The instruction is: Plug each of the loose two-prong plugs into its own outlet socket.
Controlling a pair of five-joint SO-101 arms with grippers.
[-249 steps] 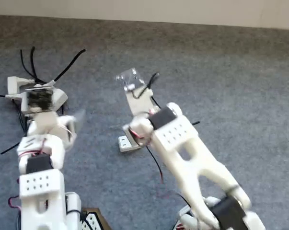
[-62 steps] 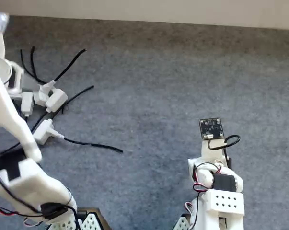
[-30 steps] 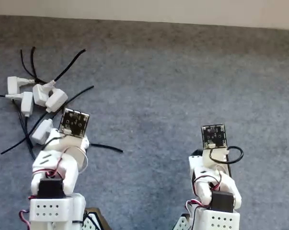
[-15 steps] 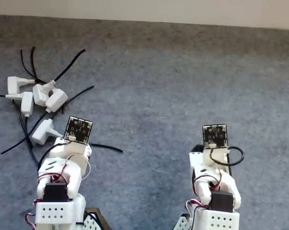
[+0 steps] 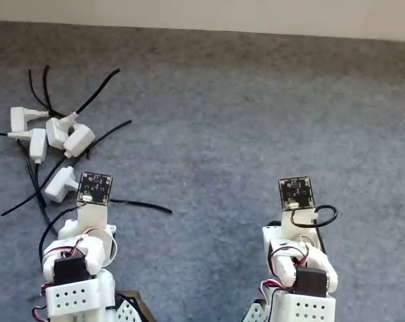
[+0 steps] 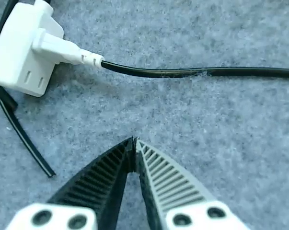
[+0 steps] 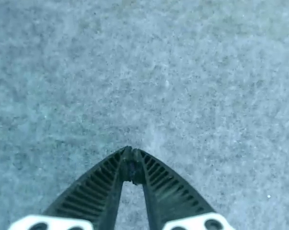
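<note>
Both the left tool point(image 6: 134, 142) and right tool point(image 7: 131, 151) sit pinched tight, empty; the black cord point(image 6: 192, 73) runs off-frame.

Counts on the tabletop point(image 5: 256, 100)

Five white blocks point(image 5: 78, 139) lie toward the left edge, four bunched together and a fifth block point(image 5: 58, 184) nearer the front edge; whether each is plug or socket cannot be told. Black cords point(image 5: 98, 87) cross among them, too tangled to count. Two arms stand at the front edge, left arm point(image 5: 78, 255) and right arm point(image 5: 296, 261), with one claw apiece: left claw point(image 6: 134, 143), right claw point(image 7: 132, 154).
</note>
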